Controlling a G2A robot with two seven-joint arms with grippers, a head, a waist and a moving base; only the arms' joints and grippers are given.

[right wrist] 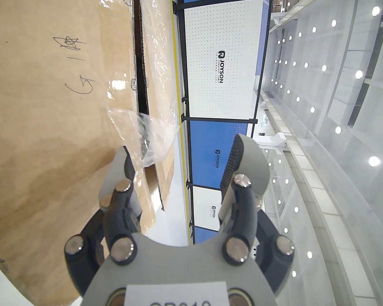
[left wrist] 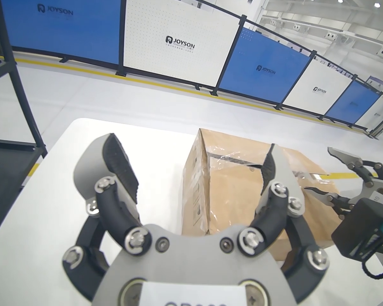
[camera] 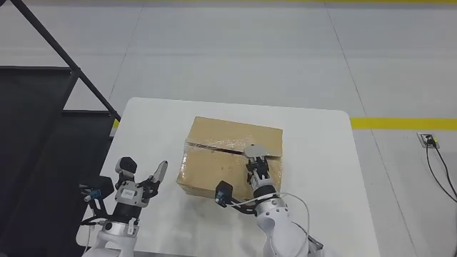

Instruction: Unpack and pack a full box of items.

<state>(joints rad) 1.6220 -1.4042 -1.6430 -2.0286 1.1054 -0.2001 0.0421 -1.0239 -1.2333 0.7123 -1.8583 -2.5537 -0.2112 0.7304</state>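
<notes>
Jaws spread, the right pincer (right wrist: 182,149) sits at the crumpled clear tape (right wrist: 140,135) atop the cardboard box (camera: 228,139), which stands mid-way across the white worktop (camera: 318,185), while the left pincer (camera: 145,165), likewise spread wide, hovers just beside the box.

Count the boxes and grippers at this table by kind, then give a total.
Cardboard box: 1
Grippers: 2, the left gripper and the right gripper, both with jaws open
Total: 3
</notes>
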